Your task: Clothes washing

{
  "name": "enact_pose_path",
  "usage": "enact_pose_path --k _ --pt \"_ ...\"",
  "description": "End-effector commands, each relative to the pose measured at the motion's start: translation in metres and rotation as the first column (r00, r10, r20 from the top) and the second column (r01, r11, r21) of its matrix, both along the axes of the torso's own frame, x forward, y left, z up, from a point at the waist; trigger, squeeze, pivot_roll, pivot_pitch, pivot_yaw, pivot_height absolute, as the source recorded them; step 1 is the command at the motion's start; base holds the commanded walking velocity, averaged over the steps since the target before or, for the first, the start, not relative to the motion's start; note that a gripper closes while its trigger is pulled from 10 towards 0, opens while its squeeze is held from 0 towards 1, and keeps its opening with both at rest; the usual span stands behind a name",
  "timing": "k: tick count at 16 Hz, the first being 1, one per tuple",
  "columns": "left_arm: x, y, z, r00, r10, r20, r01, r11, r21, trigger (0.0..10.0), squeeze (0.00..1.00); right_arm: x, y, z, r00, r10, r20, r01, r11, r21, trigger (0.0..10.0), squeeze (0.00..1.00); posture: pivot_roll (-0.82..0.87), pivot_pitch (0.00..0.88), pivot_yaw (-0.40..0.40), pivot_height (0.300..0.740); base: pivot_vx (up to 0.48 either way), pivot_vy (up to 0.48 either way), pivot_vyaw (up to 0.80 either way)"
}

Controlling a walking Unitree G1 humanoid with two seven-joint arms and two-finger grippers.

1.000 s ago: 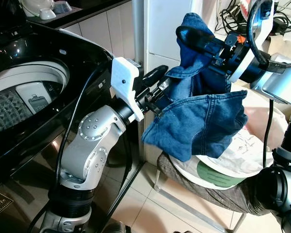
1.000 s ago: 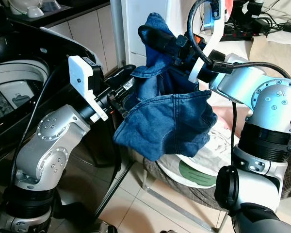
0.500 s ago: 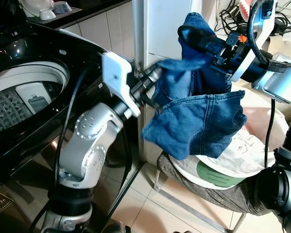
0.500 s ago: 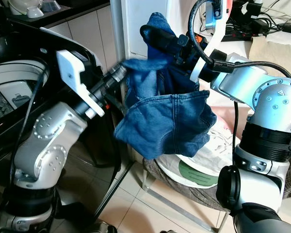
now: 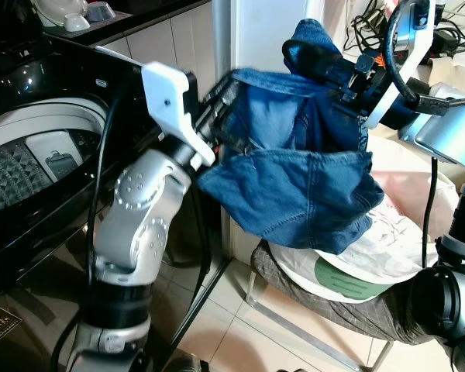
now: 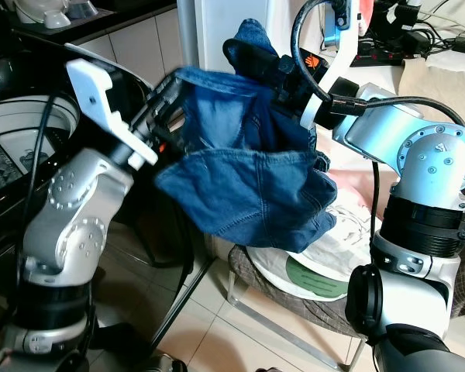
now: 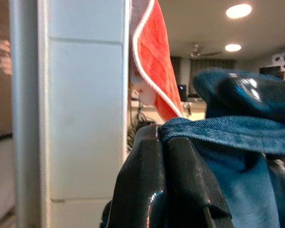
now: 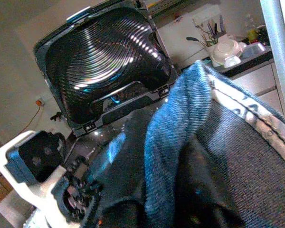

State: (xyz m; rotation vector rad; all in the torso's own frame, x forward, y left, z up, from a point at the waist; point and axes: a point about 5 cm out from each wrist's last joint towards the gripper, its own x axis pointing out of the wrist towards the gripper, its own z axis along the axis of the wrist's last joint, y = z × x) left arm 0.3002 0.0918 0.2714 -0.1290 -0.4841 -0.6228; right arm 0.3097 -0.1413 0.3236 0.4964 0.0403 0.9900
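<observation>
Denim garment [image 5: 294, 194] hangs limp and heavy between left gripper [image 5: 217, 116] and right gripper [image 5: 325, 66], both clamped on its hem; thick seams grip best.

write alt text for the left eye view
Two silver robot arms hold a blue denim garment stretched between them, the left gripper clamped on one edge and the right gripper on the other. An open top-loading washing machine stands on the left, and a laundry basket sits below the garment.

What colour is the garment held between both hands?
Blue denim; clearest in the left eye view.
</observation>
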Motion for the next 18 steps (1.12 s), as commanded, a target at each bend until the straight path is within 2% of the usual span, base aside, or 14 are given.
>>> enact_pose_path --k 1,2,4,7,8,9,10,11,13,14,15,16,17,18 --pt "0.008 0.014 0.008 0.995 0.093 0.030 -0.093 0.996 -0.005 0.0 0.00 -0.004 -0.001 0.004 0.999 0.021 0.037 -0.022 1.000 0.007 10.0 1.00 -0.03 0.000 0.000 0.740 0.000 0.000 0.00" --pt "0.011 0.018 0.011 0.992 0.118 0.037 -0.118 0.993 0.000 0.0 0.00 -0.006 0.000 0.005 0.998 0.040 0.049 -0.041 0.999 0.006 10.0 1.00 -0.03 0.000 0.000 0.740 0.000 0.000 0.00" --pt "0.040 0.060 0.049 0.924 0.347 0.160 -0.364 0.927 0.092 0.0 0.00 -0.023 0.012 0.010 0.975 0.136 0.177 -0.126 0.990 -0.067 10.0 0.00 -0.03 0.000 0.000 0.740 0.000 0.000 0.00" --pt "0.048 0.130 0.133 0.642 0.646 0.413 -0.733 0.675 0.083 0.0 0.00 -0.035 0.018 0.009 0.946 0.229 0.230 -0.215 0.973 -0.083 10.0 0.00 -0.02 0.000 0.002 0.740 0.000 0.000 0.00" --pt "0.032 0.159 0.181 0.408 0.729 0.549 -0.870 0.493 -0.009 0.0 0.00 -0.037 0.018 0.008 0.942 0.238 0.238 -0.223 0.971 -0.088 10.0 0.00 -0.02 0.000 0.004 0.740 0.000 0.000 0.00" --pt "-0.001 0.176 0.230 0.057 0.733 0.677 -0.947 0.254 -0.195 0.0 0.00 -0.037 0.018 0.008 0.942 0.226 0.247 -0.211 0.974 -0.085 10.0 0.00 -0.02 0.000 0.009 0.740 0.000 0.000 0.00" --pt "-0.021 0.181 0.251 -0.159 0.684 0.712 -0.937 0.123 -0.328 0.0 0.00 -0.037 0.018 0.007 0.943 0.216 0.254 -0.202 0.976 -0.081 10.0 0.00 -0.02 0.000 0.010 0.740 0.000 0.000 0.00" --pt "-0.025 0.182 0.254 -0.203 0.668 0.716 -0.930 0.097 -0.354 0.0 0.00 -0.038 0.018 0.007 0.943 0.214 0.256 -0.200 0.977 -0.080 10.0 0.00 -0.02 0.000 0.010 0.740 0.000 0.000 0.00" --pt "-0.003 0.183 0.241 -0.116 0.656 0.745 -0.970 0.087 -0.228 0.0 0.00 -0.038 0.018 0.005 0.941 0.216 0.259 -0.201 0.976 -0.081 10.0 0.00 -0.01 0.000 0.009 0.740 0.000 0.000 0.00" --pt "0.037 0.179 0.203 0.122 0.667 0.735 -0.991 0.127 0.050 0.0 0.00 -0.039 0.019 0.002 0.941 0.220 0.258 -0.203 0.975 -0.091 10.0 0.00 -0.01 0.000 0.007 0.740 0.000 0.000 0.00" --pt "0.052 0.178 0.186 0.209 0.669 0.713 -0.978 0.143 0.153 0.0 0.00 -0.039 0.020 0.000 0.941 0.221 0.257 -0.203 0.975 -0.096 10.0 0.00 -0.01 0.000 0.007 0.740 0.000 0.000 0.00" --pt "0.083 0.177 0.132 0.430 0.695 0.577 -0.882 0.189 0.431 0.0 0.00 -0.037 0.022 -0.005 0.944 0.219 0.245 -0.194 0.973 -0.124 10.0 0.00 -0.01 0.000 0.005 0.740 0.000 0.000 0.00" --pt "0.100 0.176 0.079 0.570 0.714 0.406 -0.741 0.234 0.629 0.0 0.00 -0.037 0.024 -0.010 0.947 0.221 0.232 -0.189 0.970 -0.154 10.0 0.00 -0.01 0.000 0.008 0.740 0.000 0.000 0.00" --pt "0.103 0.175 0.060 0.604 0.714 0.355 -0.686 0.239 0.687 0.0 0.00 -0.038 0.025 -0.012 0.948 0.224 0.227 -0.189 0.968 -0.163 10.0 0.00 -0.02 0.000 0.009 0.740 0.000 0.000 0.00"
